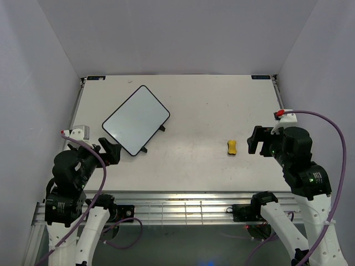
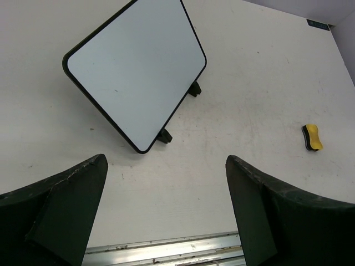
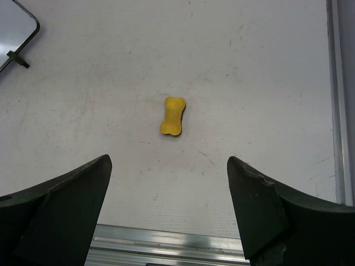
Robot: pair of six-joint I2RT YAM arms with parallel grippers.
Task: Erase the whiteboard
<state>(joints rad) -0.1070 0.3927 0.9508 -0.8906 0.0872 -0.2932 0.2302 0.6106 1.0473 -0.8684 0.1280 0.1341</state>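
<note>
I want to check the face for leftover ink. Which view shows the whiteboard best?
The left wrist view: the whiteboard is nearly whole and large in frame, and its face shows no writing. The top external view shows it whole but smaller. The right wrist view catches only one corner.

eraser (image 1: 232, 147) — yellow, bone-shaped, lying flat right of centre | table (image 1: 211, 111) — white, lightly scuffed
</note>
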